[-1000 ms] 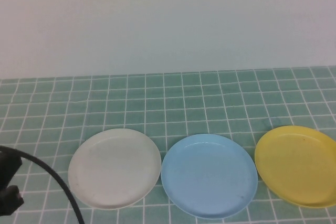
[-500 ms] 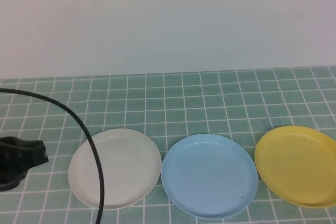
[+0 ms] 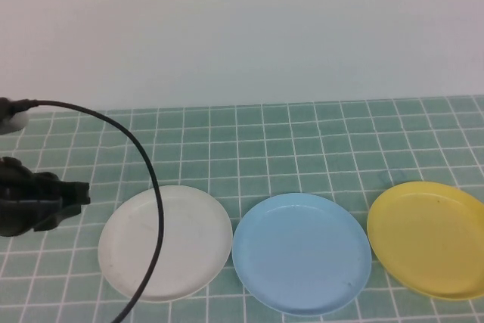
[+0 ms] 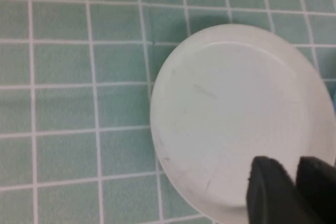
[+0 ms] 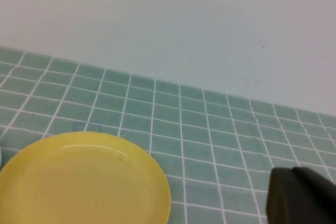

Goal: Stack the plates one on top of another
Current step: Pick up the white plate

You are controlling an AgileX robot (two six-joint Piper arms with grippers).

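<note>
Three plates lie side by side on the green tiled table: a white plate (image 3: 181,240) on the left, a light blue plate (image 3: 301,253) in the middle and a yellow plate (image 3: 427,238) on the right, none overlapping. My left gripper (image 3: 76,197) hovers just left of the white plate's rim. The left wrist view shows the white plate (image 4: 231,119) beneath the left gripper (image 4: 292,163), whose fingers stand slightly apart and hold nothing. My right gripper (image 5: 291,182) is shut and empty, off to one side of the yellow plate (image 5: 79,182); the high view does not show it.
A black cable (image 3: 153,202) from the left arm arcs over the white plate's left part. A plain white wall (image 3: 242,28) rises behind the tiled surface (image 3: 302,141). The yellow plate reaches the high view's right edge.
The left arm has come up from the lower left corner and moved right, toward the white plate's left rim. Its cable has swung over that plate. The plates have not moved.
</note>
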